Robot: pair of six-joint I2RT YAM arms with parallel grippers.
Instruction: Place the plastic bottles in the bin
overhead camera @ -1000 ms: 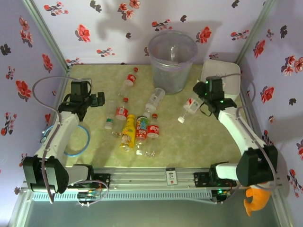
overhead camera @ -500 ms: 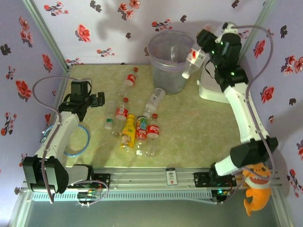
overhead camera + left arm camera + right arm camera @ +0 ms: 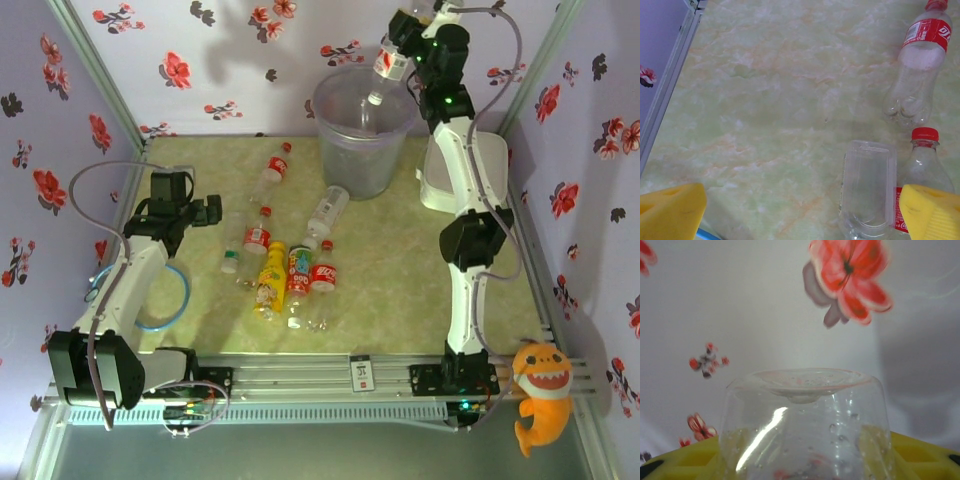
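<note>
Right pincer [image 3: 398, 35]: clamped on the base end of one clear bottle [image 3: 384, 62], jaws about half open. In the wrist view the bottle's base [image 3: 802, 430] sits between the yellow pads [image 3: 925, 452].

Bottle axis: slanted, base up in the pincer, white cap hanging down and away toward the bin [image 3: 362, 160], which stands below the pincer. The cap looks to be over the bin's mouth, but the pincer is high above it, so I can't tell the true overlap from the top view.

Risks on release:
- a tilted bottle dropped from height could clip the rim cap-first and bounce out onto the tabletop [image 3: 400, 290]
- the bottle is light, so any swing at let-go sends it sideways
- lowering first would cut both.

Left pincer [image 3: 207, 210]: spread wide, holding nothing, parked well above the tabletop. Between and beyond its pads [image 3: 932, 212] lie loose bottles [image 3: 867, 192]. The other plastic bottles [image 3: 290, 265] lie on their sides, well below and away from the right pincer, not yet binned.
</note>
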